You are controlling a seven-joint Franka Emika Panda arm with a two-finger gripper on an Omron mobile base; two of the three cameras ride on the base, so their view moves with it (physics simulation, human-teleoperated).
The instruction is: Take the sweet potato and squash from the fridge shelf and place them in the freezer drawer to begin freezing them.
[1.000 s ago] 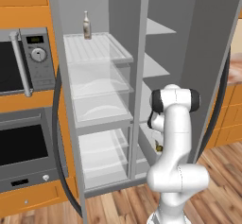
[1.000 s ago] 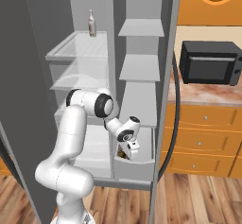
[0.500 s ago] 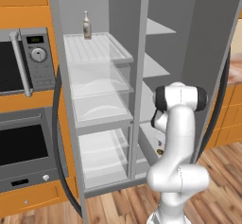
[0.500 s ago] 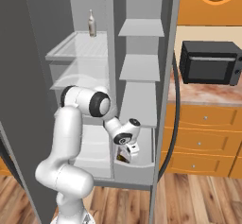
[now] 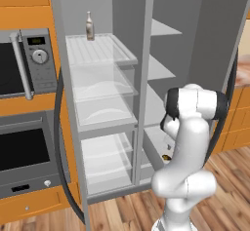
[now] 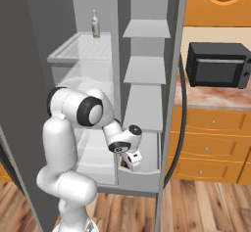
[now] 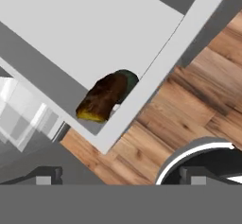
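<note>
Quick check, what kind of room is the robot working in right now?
A home kitchen, it seems: an open fridge with glass shelves, a microwave on a counter over wooden drawers, and a built-in oven beside the fridge.

freezer drawer floor mostly bare, sweet potato and squash crowding its front corner

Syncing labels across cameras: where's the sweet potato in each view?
Left base view: sweet potato, a brown speck low, right of centre.
Right base view: low centre, in the drawer's near corner.
Hand view: centre-left, touching the squash.
Shared landmark: the freezer drawer wall.
</note>
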